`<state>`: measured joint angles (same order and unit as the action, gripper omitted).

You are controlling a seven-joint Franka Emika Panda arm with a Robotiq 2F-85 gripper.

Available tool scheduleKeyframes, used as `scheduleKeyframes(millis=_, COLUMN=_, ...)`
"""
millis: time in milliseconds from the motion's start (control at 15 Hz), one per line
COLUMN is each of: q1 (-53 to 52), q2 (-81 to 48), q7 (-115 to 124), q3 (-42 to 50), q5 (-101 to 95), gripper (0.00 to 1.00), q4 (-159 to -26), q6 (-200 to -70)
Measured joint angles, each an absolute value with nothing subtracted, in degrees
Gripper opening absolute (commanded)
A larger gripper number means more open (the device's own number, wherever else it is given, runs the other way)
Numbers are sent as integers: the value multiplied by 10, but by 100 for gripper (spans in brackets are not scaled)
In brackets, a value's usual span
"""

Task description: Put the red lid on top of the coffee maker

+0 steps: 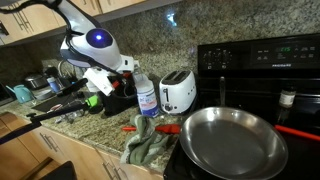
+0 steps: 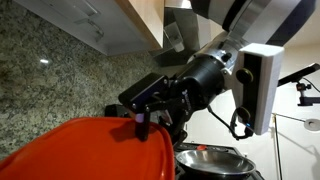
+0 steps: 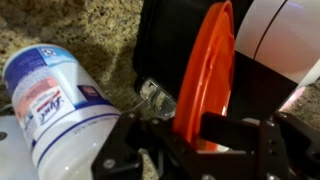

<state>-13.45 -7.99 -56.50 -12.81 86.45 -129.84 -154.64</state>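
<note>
In the wrist view my gripper (image 3: 195,135) is shut on the red lid (image 3: 205,70), which stands on edge between the fingers. The black coffee maker (image 3: 160,35) is right behind the lid. In an exterior view the arm bends down over the counter, with the gripper (image 1: 108,92) low beside the dark coffee maker (image 1: 122,103). The lid is too small to make out there. In an exterior view the gripper (image 2: 150,112) shows from the side, and I can plainly see the lid.
A white Lysol canister (image 3: 55,100) stands left of the gripper and also shows on the counter (image 1: 146,95). Nearby are a white toaster (image 1: 178,92), a steel pan (image 1: 232,140) on the black stove (image 1: 265,60), and a green cloth (image 1: 150,146). The big red-orange lid (image 2: 90,152) fills the foreground.
</note>
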Motion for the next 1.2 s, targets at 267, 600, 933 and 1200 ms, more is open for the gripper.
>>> scheduleKeyframes(millis=267, q1=-141, q2=-80, q7=-741, q3=-134, q5=1029, gripper=0, q4=-1260, q6=-1580)
scheduleKeyframes(millis=600, q1=-141, q2=-82, q7=-947, q3=-133, q5=1202, gripper=0, q4=-1230, q6=-1588)
scheduleKeyframes(millis=933, q1=-141, q2=-97, q7=-1048, q3=-129, q5=1300, gripper=0, q4=-1222, q6=-1586)
scheduleKeyframes(millis=1200, q1=-140, q2=-102, q7=-1052, q3=-124, q5=1314, gripper=0, q4=-1219, q6=-1583)
